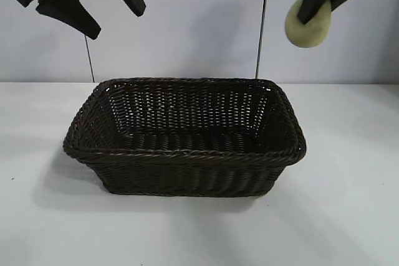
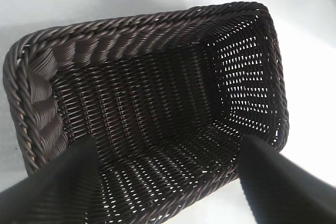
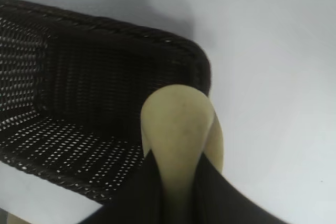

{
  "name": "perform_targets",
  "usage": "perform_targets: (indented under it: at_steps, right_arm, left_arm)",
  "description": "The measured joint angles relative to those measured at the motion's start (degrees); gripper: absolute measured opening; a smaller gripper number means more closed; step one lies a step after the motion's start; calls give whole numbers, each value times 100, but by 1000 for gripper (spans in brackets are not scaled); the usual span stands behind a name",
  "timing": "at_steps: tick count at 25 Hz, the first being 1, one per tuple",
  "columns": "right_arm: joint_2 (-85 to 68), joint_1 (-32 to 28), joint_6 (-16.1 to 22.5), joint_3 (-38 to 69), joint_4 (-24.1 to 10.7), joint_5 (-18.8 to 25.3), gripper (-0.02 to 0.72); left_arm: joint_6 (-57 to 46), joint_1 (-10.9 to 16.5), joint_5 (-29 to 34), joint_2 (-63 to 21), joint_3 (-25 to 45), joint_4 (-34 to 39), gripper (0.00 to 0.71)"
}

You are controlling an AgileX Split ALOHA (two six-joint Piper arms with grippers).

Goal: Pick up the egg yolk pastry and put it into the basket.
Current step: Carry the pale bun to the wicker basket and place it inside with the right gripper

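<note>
The egg yolk pastry (image 1: 308, 23) is held high in the air by the right gripper (image 1: 318, 5), at about 1 o'clock from the basket (image 1: 187, 154) in the exterior view, just outside and above its right rim. The two dark fingers (image 3: 152, 192) are closed on the upper part of the pastry, and most of the pale rounded body stands free beyond the tips.

The pastry is judged to be light, soft and dough-like, with a matte skin that should not slip much. It is seen edge-on and looks flattened, so a hard squeeze could deform or break it; a gentle hold across its narrow sides, as it is taken now, seems suitable.

The left gripper (image 1: 93, 4) hangs with its jaws well apart and empty, at about 11 o'clock from the basket, above the left rim.

The inside of the basket is seen bare in the left wrist view, so there is wide room for the drop. The braided rim (image 3: 173, 45) near the pastry is the edge to be cleared first. The white table (image 1: 349, 204) around the basket carries nothing else.
</note>
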Motion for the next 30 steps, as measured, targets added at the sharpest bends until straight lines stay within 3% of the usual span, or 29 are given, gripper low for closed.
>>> perform_targets:
  at_steps: [11,26,30]
  right_arm:
    - [233,1038,188,28,0,-122,75]
    - [1150,1086,273,58,90,-510,77]
    - [1147,1086,273,58,109,-618,124]
  left_arm:
    - [0,0,0,0,0,0,542]
    - [0,0,64,0,0,0,542]
    - [0,0,64,0,0,0,542]
